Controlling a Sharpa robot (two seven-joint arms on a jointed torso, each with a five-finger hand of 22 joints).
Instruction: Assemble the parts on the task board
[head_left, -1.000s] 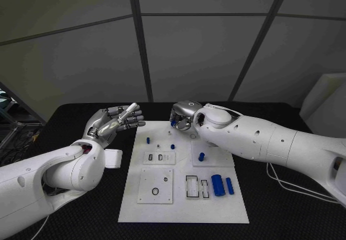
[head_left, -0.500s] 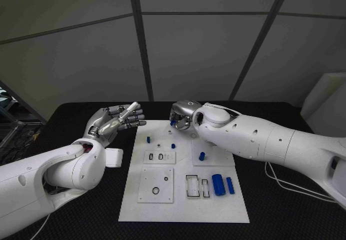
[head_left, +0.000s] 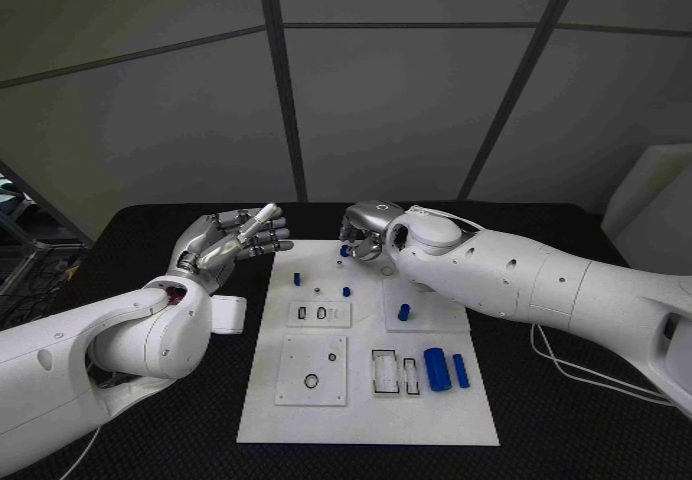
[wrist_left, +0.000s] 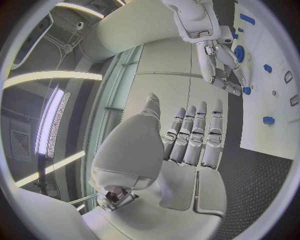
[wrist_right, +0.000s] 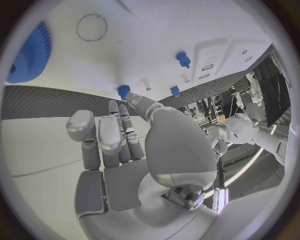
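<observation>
- Black bumpy table (head_left: 173, 225) sat under grey wall panels; the flat white task board (head_left: 368, 425) lay in the middle, so both hands could reach it.
- The left hand (head_left: 231, 243) hung beside the board's far corner, palm up, shiny fingers apart, holding nothing; it seemed to wait.
- The right hand (head_left: 368, 232) hovered at the board's far edge, letting go of a small blue peg (wrist_right: 124, 90).
- Round blue cylinders (head_left: 436, 369) lay near the slots.
</observation>
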